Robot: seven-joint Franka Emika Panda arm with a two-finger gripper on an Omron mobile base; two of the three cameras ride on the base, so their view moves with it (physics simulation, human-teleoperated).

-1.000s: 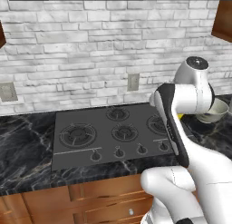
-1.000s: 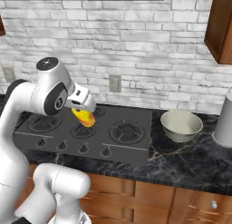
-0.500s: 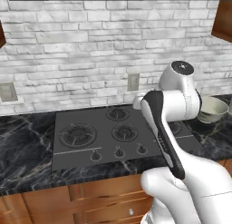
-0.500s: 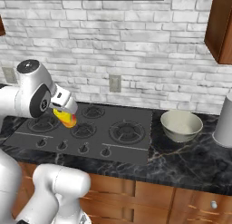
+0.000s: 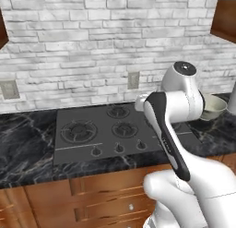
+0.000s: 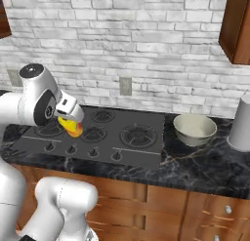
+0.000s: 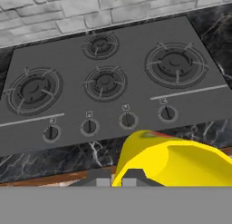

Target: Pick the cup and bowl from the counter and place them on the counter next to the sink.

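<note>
My gripper (image 6: 71, 124) is shut on a yellow cup (image 6: 72, 128) and holds it in the air above the front left part of the stovetop (image 6: 112, 135). In the hand view the cup (image 7: 172, 158) sits tilted at the bottom right, beside the fingertips (image 7: 131, 177), above the stove knobs and the front strip of counter. The pale cream bowl (image 6: 195, 129) stands upright on the black marble counter (image 6: 205, 168) just right of the stove. The left base view has that bowl (image 5: 213, 106) peeking out behind my arm.
A tall grey cylinder (image 6: 241, 124) stands on the counter right of the bowl. Brown cabinet fronts (image 6: 185, 208) run below the counter, and a wooden wall cabinet (image 6: 236, 25) hangs at the upper right. More black counter (image 5: 25, 144) lies left of the stove.
The arm has swung left with the yellow cup, from the stove's middle to its left front. The bowl has stayed in place.
</note>
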